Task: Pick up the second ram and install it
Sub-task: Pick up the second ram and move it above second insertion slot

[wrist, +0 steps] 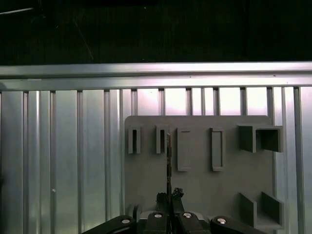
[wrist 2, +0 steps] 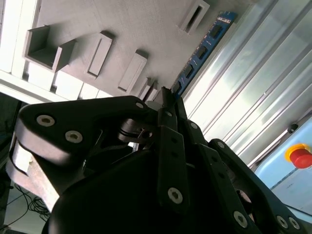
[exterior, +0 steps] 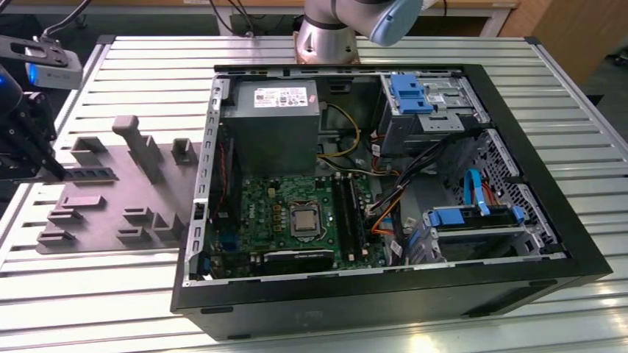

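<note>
The bench (exterior: 569,110) is recorded as a surface of silver ribbed metal slats, running across the exterior view from its left to its right. Bright light is reflected along the slats in both wrist views (wrist 2: 253,87) (wrist: 63,161). At the upper edge of the exterior view, a wooden-topped table (exterior: 461,4) is noted, with dark cables (exterior: 235,18) hanging beneath it. A brown wooden panel (exterior: 574,29) is seen in the upper right of that frame, and dark floor (exterior: 610,82) below it. In the first wrist view, an unlit dark area (wrist: 156,29) is observed beyond the bench's edge. In the second wrist view, a red button (wrist 2: 300,156) is mounted on a pale blue surface (wrist 2: 287,187).
</note>
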`<move>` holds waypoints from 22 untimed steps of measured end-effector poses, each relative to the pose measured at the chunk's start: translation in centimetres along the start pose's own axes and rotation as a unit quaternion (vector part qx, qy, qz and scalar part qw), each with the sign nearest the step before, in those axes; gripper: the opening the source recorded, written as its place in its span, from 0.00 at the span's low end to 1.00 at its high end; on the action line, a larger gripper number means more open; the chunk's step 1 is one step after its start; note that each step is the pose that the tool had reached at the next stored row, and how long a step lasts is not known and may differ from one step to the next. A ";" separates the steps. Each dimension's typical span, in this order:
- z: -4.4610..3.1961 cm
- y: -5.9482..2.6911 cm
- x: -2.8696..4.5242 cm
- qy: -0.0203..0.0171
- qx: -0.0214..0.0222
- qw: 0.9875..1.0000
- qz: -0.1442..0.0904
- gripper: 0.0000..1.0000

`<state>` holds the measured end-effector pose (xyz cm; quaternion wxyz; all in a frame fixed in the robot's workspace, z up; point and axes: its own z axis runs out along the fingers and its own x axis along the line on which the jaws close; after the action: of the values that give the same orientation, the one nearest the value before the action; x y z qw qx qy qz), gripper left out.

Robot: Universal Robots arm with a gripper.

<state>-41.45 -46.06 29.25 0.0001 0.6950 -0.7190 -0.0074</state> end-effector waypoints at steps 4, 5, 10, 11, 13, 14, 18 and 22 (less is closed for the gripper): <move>-0.22 0.00 -0.02 0.000 0.000 1.000 0.000 0.14; -0.27 0.01 -0.03 0.000 0.000 1.000 0.000 0.14; -0.53 0.01 -0.05 0.001 0.000 1.000 0.000 0.14; -0.59 0.01 -0.06 0.001 0.000 1.000 0.000 0.14; -0.70 0.01 -0.06 0.001 0.000 1.000 0.000 0.14; -0.76 0.01 -0.07 0.001 0.000 1.000 0.000 0.14; -1.17 0.02 -0.11 0.001 0.000 1.000 0.000 0.14; -1.36 0.02 -0.14 0.001 0.000 1.000 0.000 0.14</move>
<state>-41.45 -45.93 30.61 0.0011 0.6949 -0.7191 -0.0064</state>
